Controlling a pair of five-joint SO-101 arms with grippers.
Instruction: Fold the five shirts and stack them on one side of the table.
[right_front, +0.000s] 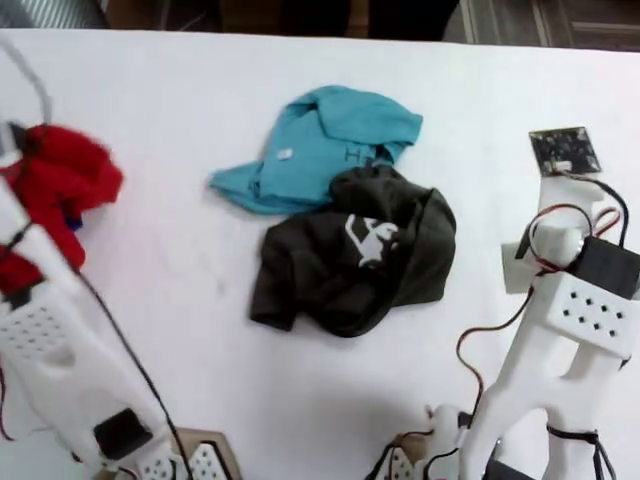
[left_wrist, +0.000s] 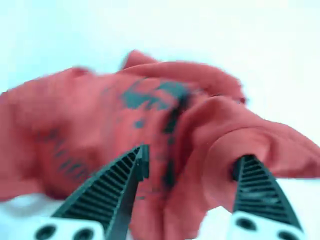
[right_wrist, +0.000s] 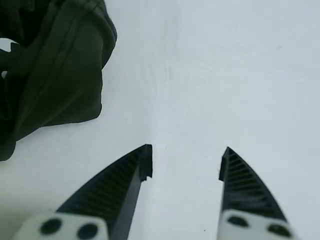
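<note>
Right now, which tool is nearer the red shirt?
Left. The left tool is open at the red shirt; the right tool is over table beside the dark shirt.

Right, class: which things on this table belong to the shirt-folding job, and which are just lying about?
Belong to the job:
red shirt
teal shirt
dark shirt
left gripper, open over the red shirt
right gripper, open over bare table

Not part of it:
white table
small circuit board on an arm
</note>
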